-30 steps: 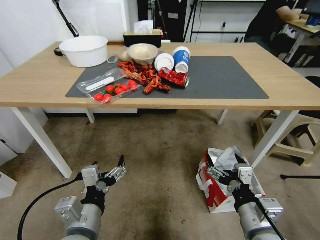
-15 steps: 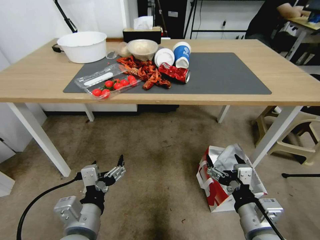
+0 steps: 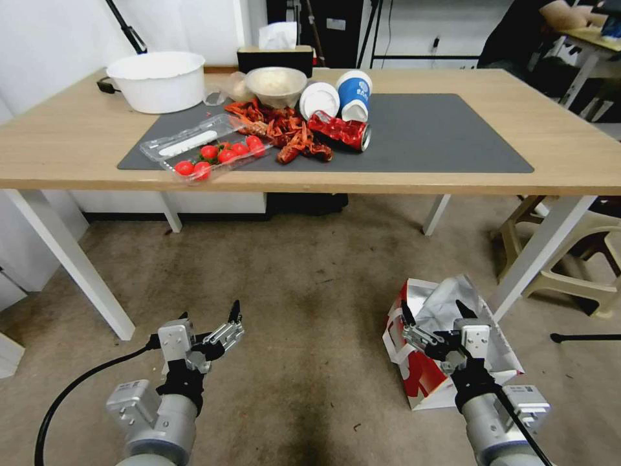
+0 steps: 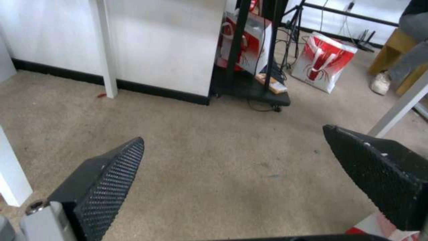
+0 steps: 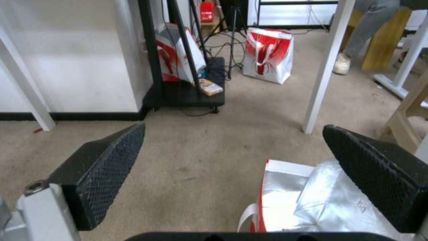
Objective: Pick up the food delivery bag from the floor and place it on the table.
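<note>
Head view shows our right gripper poised above the food delivery bag, its 2 fingers spread wide and holding nothing. We see the bag standing on the floor just beside the front right leg of the table, its mouth open and silver foil lining showing, a white strap handle hanging down its red side. Our left gripper hangs over bare floor well apart from the bag, likewise spread wide and empty.

Through the right wrist view we look past both fingers at the bag's open top, which lies below and between them, not touching either one.

On the tabletop a dark grey mat carries a clear tray of cherry tomatoes, a heap of red shells, a crushed red can, a blue and white cup and a bowl. A white tub sits at the far left corner.
</note>
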### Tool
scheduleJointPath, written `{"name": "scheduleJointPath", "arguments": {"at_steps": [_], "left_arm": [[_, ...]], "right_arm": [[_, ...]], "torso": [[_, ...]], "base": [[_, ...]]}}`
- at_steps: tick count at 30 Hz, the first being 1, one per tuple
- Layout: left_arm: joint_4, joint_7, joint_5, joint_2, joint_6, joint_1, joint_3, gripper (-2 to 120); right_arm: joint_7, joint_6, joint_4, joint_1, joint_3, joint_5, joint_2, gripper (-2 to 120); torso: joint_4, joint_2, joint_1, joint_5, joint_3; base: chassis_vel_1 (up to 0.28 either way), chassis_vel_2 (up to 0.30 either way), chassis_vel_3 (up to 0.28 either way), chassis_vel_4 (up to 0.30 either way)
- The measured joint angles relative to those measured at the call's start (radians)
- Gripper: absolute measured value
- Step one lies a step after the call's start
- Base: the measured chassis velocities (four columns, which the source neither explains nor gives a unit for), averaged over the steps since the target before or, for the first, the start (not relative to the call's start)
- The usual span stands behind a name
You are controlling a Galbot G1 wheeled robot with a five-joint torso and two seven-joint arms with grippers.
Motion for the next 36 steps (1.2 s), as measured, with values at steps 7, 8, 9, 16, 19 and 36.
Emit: {"name": "scheduleJointPath", "arguments": {"at_steps": [7, 8, 9, 16, 19, 36], "left_arm": [[0.002, 0.000, -0.003, 0.007, -0.001, -0.004, -0.006, 100], [0.002, 0.000, -0.003, 0.007, -0.001, -0.004, -0.006, 100], [0.002, 0.000, -0.003, 0.007, -0.001, -0.004, -0.005, 100], [0.002, 0.000, -0.001, 0.004, -0.003, -0.002, -0.002, 100], [0.001, 0.000, 0.001, 0.004, -0.004, 0.002, -0.002, 100], [0.000, 0.000, 0.012, -0.008, -0.008, 0.008, 0.000, 100]], "right_arm": [[0.000, -0.002, 0.000, 0.000, 0.001, -0.001, 0.002, 100], [0.000, -0.002, 0.000, 0.000, 0.001, -0.001, 0.002, 100], [-0.001, -0.002, 0.001, -0.001, 0.001, -0.001, 0.001, 100], [-0.001, -0.003, 0.011, -0.007, 0.007, -0.001, 0.000, 100], [-0.001, -0.003, 0.014, -0.009, 0.007, -0.001, 0.000, 100], [-0.001, 0.004, 0.020, -0.015, 0.004, -0.012, -0.004, 100]], "torso": [[0.0000, -0.029, -0.008, 0.0000, -0.021], [0.0000, -0.029, -0.008, 0.0000, -0.021], [0.0000, -0.034, -0.009, 0.0000, -0.025], [0.0000, -0.065, -0.017, 0.0000, -0.047], [0.0000, -0.074, -0.020, 0.0000, -0.054], [0.0000, -0.146, -0.035, 0.0000, -0.111]], "base": [[0.000, 0.000, 0.000, 0.000], [0.000, 0.000, 0.000, 0.000], [0.000, 0.000, 0.000, 0.000], [0.000, 0.000, 0.000, 0.000], [0.000, 0.000, 0.000, 0.000], [0.000, 0.000, 0.000, 0.000]]}}
